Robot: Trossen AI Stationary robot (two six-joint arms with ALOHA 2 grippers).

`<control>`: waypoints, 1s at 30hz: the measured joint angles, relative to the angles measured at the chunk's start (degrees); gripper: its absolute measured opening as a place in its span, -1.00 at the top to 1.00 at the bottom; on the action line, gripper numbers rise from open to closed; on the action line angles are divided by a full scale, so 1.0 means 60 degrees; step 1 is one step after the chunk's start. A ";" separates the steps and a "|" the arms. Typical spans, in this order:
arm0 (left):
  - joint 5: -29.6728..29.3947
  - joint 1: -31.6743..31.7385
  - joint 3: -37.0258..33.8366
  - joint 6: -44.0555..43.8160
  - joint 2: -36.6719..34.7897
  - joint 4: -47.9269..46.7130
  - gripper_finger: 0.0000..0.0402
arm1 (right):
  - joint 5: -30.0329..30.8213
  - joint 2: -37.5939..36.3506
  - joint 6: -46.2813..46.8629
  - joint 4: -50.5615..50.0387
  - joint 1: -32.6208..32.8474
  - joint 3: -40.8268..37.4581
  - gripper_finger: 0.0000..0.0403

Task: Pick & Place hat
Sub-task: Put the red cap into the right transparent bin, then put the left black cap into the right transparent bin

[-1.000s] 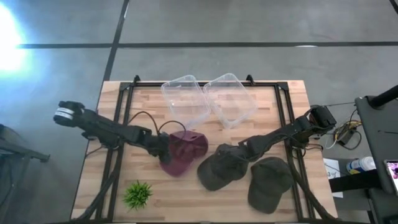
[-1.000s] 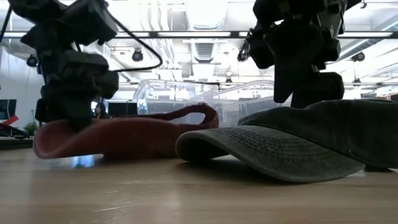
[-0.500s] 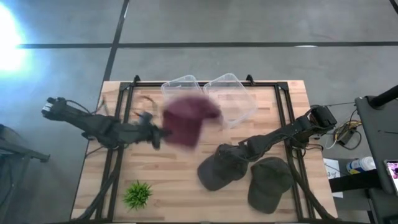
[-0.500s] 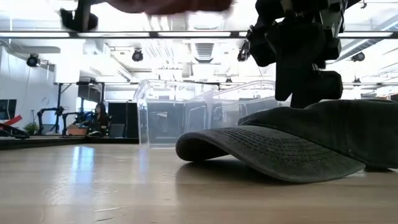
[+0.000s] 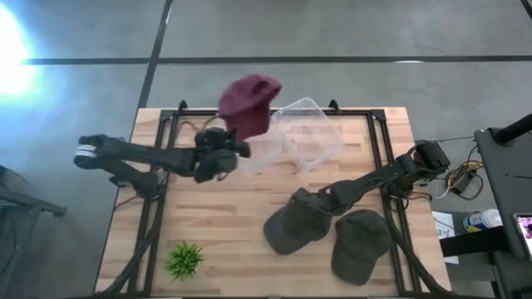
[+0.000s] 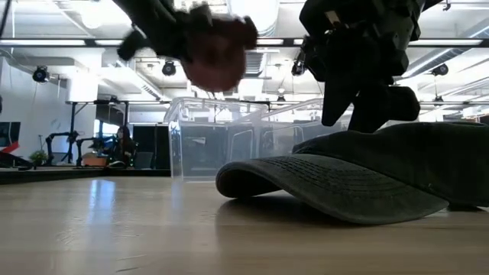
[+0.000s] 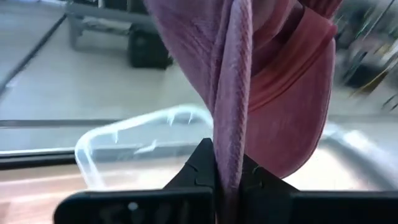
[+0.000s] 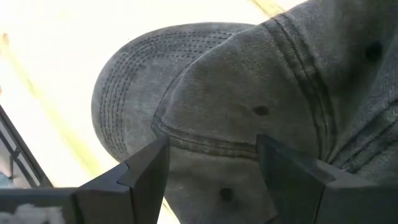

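Observation:
A maroon hat [image 5: 249,101] is up in the air over the left clear bin [image 5: 253,148], held by my left gripper [image 5: 235,146], which is shut on it. The low view shows the hat [image 6: 218,52] high above the bins, below the gripper [image 6: 195,27]. My right gripper [image 5: 312,204] is open over the crown of a dark green cap [image 5: 293,224], which lies on the table with its brim toward the near edge. In the right wrist view its fingers are both over the cap [image 8: 249,106]. A second green cap [image 5: 362,241] lies to its right. My left gripper pinches a ridge of the maroon hat's fabric [image 7: 231,149] between its two fingers [image 7: 204,167]. The hat is lifted clear of the table and the bin and stretches on beyond the fingertips, with its paler inner side [image 7: 292,112] showing. My right gripper: whether its fingers touch the green cap, I cannot tell.
Two clear plastic bins stand side by side at the table's far edge, the right one [image 5: 309,131] tilted. A small green plant [image 5: 184,259] sits near the near left corner. Bare wood lies between the plant and the caps.
My left gripper has taken the maroon hat off the table, lifted it high and swung it toward the far edge, so that it now hangs over the left bin. The hat has left the low view's table level entirely. The right arm has kept still.

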 joint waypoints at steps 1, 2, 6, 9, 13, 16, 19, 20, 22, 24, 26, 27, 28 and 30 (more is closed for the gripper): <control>0.0108 0.0152 0.0134 -0.0154 0.0328 -0.0465 0.97 | 0.0000 0.0000 0.0042 0.0002 0.0000 0.0000 -0.16; 0.0237 0.0269 0.0287 -0.0362 0.0606 -0.1083 0.97 | 0.0002 0.0000 0.0085 0.0002 0.0000 0.0000 -0.16; 0.0776 0.0548 0.0913 -0.1235 0.1338 -0.4016 0.97 | 0.0000 0.0000 0.0145 0.0002 0.0004 0.0000 -0.16; 0.1469 0.0565 0.1123 -0.1631 0.1600 -0.5924 0.96 | 0.0000 0.0000 0.0145 0.0002 0.0004 0.0000 -0.16; 0.2079 0.0517 0.1163 -0.2576 0.1399 -0.7579 0.91 | 0.0000 0.0000 0.0143 0.0002 0.0004 0.0000 -0.16; 0.2215 0.0492 0.1163 -0.3066 0.0929 -0.7794 0.83 | 0.0002 0.0000 0.0136 0.0002 0.0000 0.0000 -0.16; 0.2315 0.0495 0.1163 -0.3479 0.0554 -0.7791 0.73 | 0.0000 0.0000 0.0108 0.0002 -0.0004 0.0000 -0.16; 0.2370 0.0495 0.1147 -0.3681 0.0507 -0.7772 0.70 | 0.0000 0.0000 0.0108 0.0002 -0.0004 0.0000 -0.16; 0.2636 0.0499 0.1055 -0.3995 0.0496 -0.7737 0.64 | 0.0000 0.0000 0.0105 0.0002 -0.0001 0.0000 -0.16; 0.2925 0.0458 0.1047 -0.4158 0.0546 -0.7728 0.58 | -0.0010 0.0000 0.0067 0.0002 0.0000 0.0000 -0.16; 0.3025 0.0249 0.1179 -0.4210 0.0522 -0.7760 0.54 | -0.0102 0.0000 -0.0023 0.0006 0.0000 0.0000 -0.16; 0.2941 0.0064 0.1337 -0.4188 0.0467 -0.7733 0.52 | -0.0204 -0.0013 -0.0131 0.0004 0.0000 0.0000 -0.16; 0.2734 -0.0161 0.1534 -0.4118 0.0380 -0.7688 0.51 | -0.0314 -0.0054 -0.0238 -0.0009 0.0003 0.0000 -0.16; 0.2017 -0.0675 0.2020 -0.3562 0.0208 -0.7515 0.50 | -0.0404 -0.0193 -0.0395 -0.0014 0.0038 0.0000 -0.16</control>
